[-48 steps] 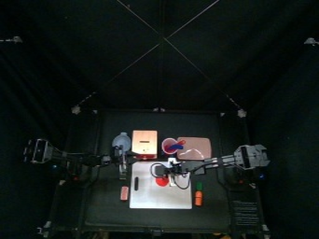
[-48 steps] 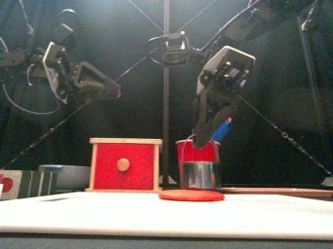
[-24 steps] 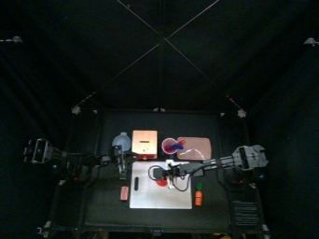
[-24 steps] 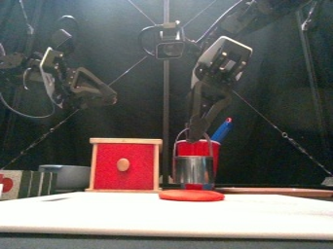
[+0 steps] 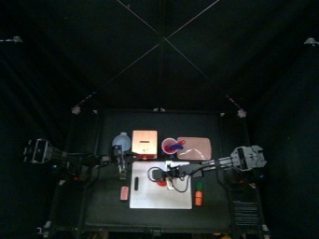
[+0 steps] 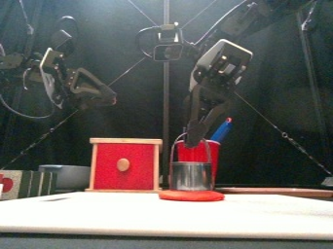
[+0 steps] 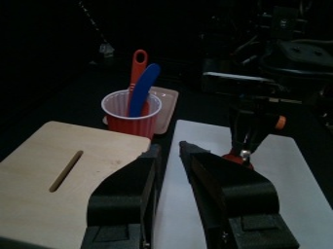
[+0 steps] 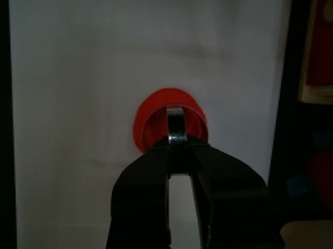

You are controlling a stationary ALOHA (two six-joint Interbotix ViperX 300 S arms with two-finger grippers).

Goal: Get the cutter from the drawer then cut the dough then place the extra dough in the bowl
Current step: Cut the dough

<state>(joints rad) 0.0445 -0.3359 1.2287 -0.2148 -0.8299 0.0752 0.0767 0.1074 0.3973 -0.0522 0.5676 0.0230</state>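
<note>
Metal cutter (image 6: 193,176) on red dough (image 6: 192,195) | right claw (image 8: 176,144) above, clamped on its handle

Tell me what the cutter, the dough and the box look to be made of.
Cutter: metal, polished; its wall shows bright reflections.
Dough: soft, matte red, probably modelling clay; it lies flat with a rounded edge.
Box: the pale, dull frame looks like plain wood; the red drawer front is likely painted.

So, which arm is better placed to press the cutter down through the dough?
Right. The right gripper is shut on the cutter, which stands on the dough. The left gripper hangs open and empty over the left side of the table, away from it.
</note>
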